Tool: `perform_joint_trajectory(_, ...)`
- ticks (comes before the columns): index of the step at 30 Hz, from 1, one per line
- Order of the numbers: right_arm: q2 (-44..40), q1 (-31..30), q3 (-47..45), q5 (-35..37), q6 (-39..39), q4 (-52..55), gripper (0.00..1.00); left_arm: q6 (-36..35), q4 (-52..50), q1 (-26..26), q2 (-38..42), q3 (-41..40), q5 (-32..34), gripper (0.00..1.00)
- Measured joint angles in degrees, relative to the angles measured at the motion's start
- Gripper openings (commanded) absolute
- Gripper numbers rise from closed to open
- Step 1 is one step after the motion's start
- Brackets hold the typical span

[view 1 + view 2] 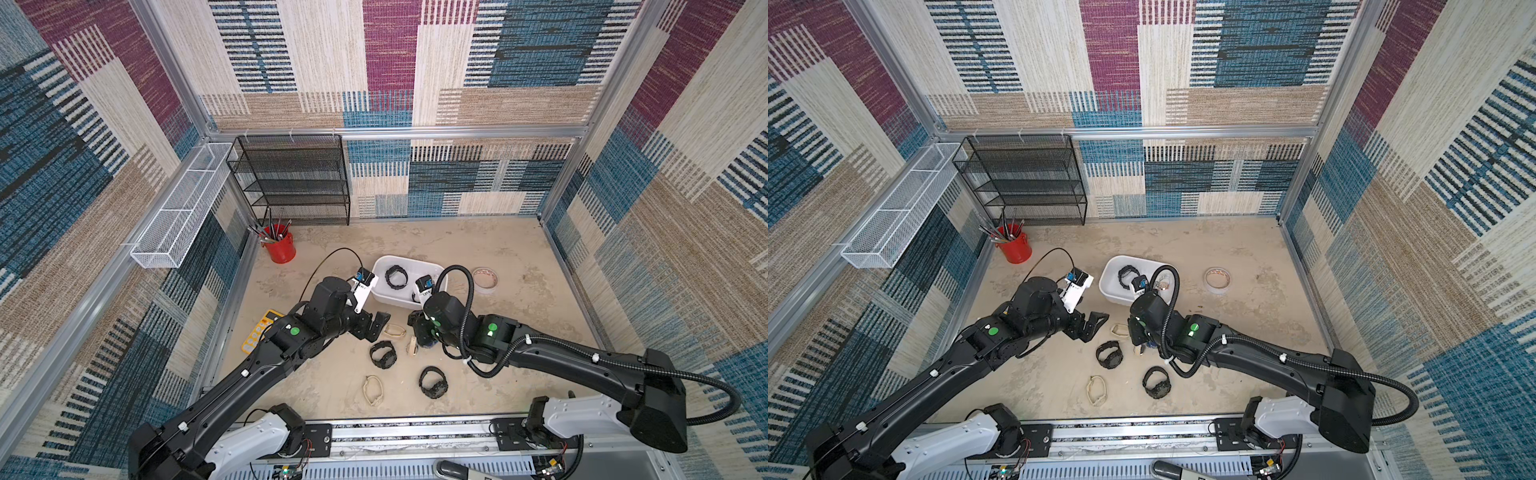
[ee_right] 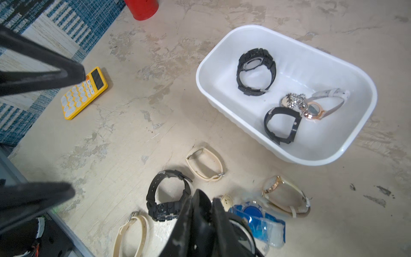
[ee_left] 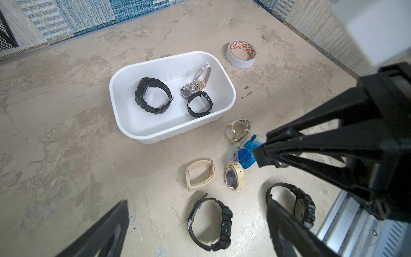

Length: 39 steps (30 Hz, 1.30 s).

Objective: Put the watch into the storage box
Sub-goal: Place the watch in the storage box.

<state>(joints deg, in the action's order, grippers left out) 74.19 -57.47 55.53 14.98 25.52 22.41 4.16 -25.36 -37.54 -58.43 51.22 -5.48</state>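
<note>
Four watches (image 3: 142,89) are logged in box (image 3: 155,136), several left at its 6 o'clock; left jaws apart, empty; right jaws' state at cream watch (image 3: 232,178) cannot be told.

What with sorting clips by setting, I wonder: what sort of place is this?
Probably a staged robot test cell, not a real room: patterned panels on an aluminium frame box in the tabletop, left arm and right arm mount on a front rail, and watches lie beside a storage box.
</note>
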Motion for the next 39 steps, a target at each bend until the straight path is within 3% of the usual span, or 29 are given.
perform_joint_trajectory(17, 13.27, 15.13, 6.34, -7.56, -9.2, -10.45, 0.18, 0.02, -0.13, 0.0, -0.28, 0.33, -0.87, 0.97)
perform_joint_trajectory(39, 37.09, 23.47, 18.12, -10.27, -13.05, -18.25, 0.19, 0.02, -0.13, -0.02, -0.46, 0.35, -0.87, 0.97)
